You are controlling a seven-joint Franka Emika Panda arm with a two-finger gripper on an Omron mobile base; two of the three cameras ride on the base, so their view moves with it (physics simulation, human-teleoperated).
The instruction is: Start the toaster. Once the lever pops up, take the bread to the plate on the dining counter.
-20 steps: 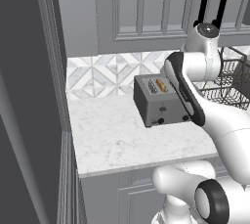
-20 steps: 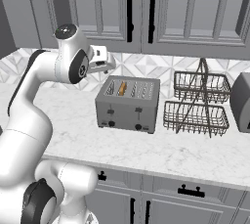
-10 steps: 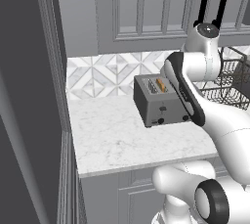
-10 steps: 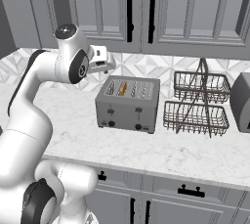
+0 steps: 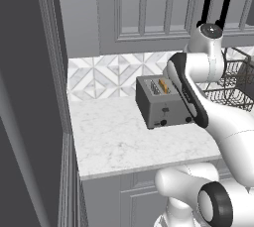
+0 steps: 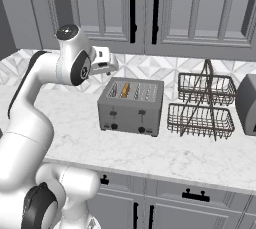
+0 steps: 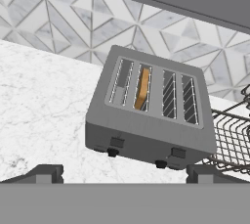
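A dark grey toaster (image 5: pixel 163 106) (image 6: pixel 131 108) (image 7: pixel 149 120) stands on the marble worktop against the tiled wall. The orange-brown bread (image 5: pixel 163 85) (image 6: pixel 125 90) (image 7: pixel 142 89) sits in its second slot from the left. On the knob face, a small black lever (image 7: pixel 116 142) sits above a round knob, with a second tab (image 7: pixel 178 153) further right. My gripper (image 7: pixel 125 171) (image 6: pixel 104 62) hangs open above and in front of the toaster's left end, touching nothing, its fingertips (image 7: pixel 46 173) wide apart. The plate and the dining counter are out of view.
A two-tier wire basket rack (image 6: pixel 202 105) (image 5: pixel 233 85) (image 7: pixel 234 140) stands just right of the toaster, with a grey appliance (image 6: pixel 247 104) beyond it. Upper cabinets with black handles (image 6: pixel 133 8) hang overhead. A tall dark panel (image 5: pixel 30 97) borders the worktop's left end.
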